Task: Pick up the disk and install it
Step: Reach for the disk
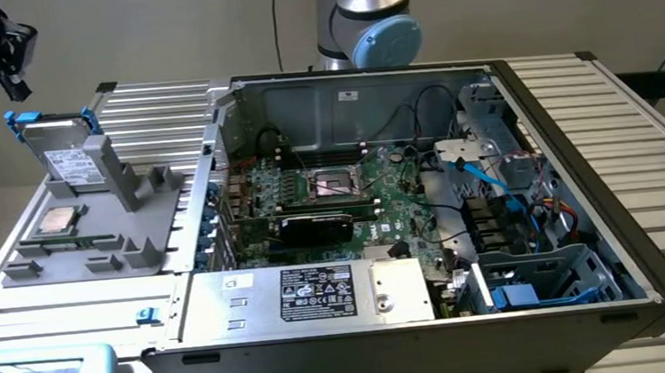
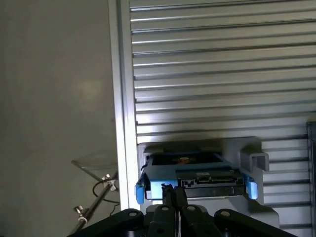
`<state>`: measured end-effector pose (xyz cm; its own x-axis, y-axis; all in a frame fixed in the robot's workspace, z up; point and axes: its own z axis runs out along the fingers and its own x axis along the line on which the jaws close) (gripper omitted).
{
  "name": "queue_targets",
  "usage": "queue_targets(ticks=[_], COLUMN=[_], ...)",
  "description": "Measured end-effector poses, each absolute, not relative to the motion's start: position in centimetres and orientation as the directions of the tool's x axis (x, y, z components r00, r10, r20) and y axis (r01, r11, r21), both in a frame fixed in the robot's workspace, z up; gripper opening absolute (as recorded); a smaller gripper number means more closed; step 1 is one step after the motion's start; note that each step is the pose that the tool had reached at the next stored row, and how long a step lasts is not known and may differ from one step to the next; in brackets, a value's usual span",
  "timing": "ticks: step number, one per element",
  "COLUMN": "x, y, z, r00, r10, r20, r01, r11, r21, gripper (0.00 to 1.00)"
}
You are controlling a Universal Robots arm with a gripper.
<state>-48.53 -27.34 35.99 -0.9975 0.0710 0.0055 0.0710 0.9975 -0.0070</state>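
Upper left of frame: my claw, clenched empty, hangs above the disk, stood on edge, presumably for grasping.

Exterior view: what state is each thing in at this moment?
disk, standing on edge in the grey holder, not held.
gripper, shut, empty, above the disk.
computer case, lying down, side open.
processor chip, lying flat on the grey holder.
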Motion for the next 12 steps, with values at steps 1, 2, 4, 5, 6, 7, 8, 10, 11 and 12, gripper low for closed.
queue_targets(ticks=[1, 2, 4, 5, 6, 7, 8, 10, 11, 12], x=[-48.5, -48.5, -48.5, -48.5, -48.5, -48.5, -48.5, -48.5, -48.5, -48.5], y=[-27.3, -27.3, -27.3, -27.4, -27.5, -27.7, -27.8, -28.2, -28.3, -28.4], z=[36.0, 36.0, 36.0, 36.0, 36.0, 36.0, 36.0, 35.9, 35.9, 35.8], r00=[-0.997, -0.997, -0.997, -0.997, -0.997, -0.997, -0.997, -0.997, -0.997, -0.997], r10=[0.071, 0.071, 0.071, 0.071, 0.071, 0.071, 0.071, 0.071, 0.071, 0.071], r20=[0.006, 0.005, 0.005, 0.005, 0.005, 0.005, 0.005, 0.006, 0.006, 0.005], r01=[0.071, 0.071, 0.071, 0.071, 0.071, 0.071, 0.071, 0.071, 0.071, 0.071], r11=[0.997, 0.997, 0.997, 0.997, 0.997, 0.997, 0.997, 0.997, 0.997, 0.997], r21=[-0.007, -0.007, -0.007, -0.007, -0.007, -0.007, -0.007, -0.007, -0.007, -0.007], gripper=[0.11, 0.11, 0.11, 0.11, 0.11, 0.11, 0.11, 0.11, 0.11, 0.11])
